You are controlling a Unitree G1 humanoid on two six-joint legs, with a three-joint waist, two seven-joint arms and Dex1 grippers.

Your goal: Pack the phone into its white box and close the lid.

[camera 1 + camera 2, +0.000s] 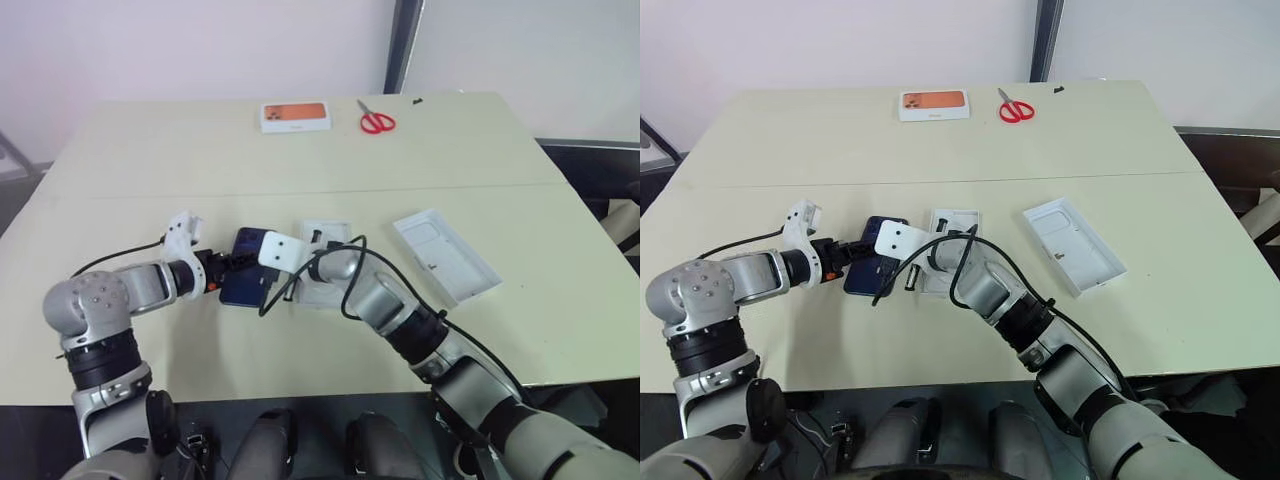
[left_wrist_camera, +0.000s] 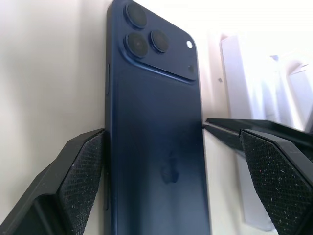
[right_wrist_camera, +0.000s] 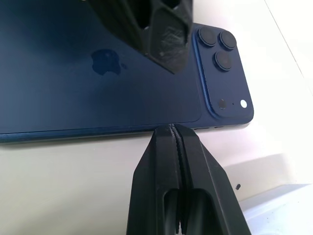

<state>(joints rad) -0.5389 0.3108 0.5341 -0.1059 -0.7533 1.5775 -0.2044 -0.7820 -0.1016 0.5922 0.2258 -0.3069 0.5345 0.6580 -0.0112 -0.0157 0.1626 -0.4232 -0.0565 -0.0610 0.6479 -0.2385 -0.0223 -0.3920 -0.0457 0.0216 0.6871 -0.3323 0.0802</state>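
Nearby, scissors lie beside an orange-printed box.

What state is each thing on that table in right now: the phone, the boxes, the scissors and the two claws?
Phone: lying back up on the table, not yet in its box.
White box: open, no phone inside.
Lid: off, lying inside up, right of the box.
Small orange-printed box: closed, at the far edge.
Scissors: closed.
Left gripper: open, fingers either side of the phone.
Right gripper: shut, tips against the phone's edge.
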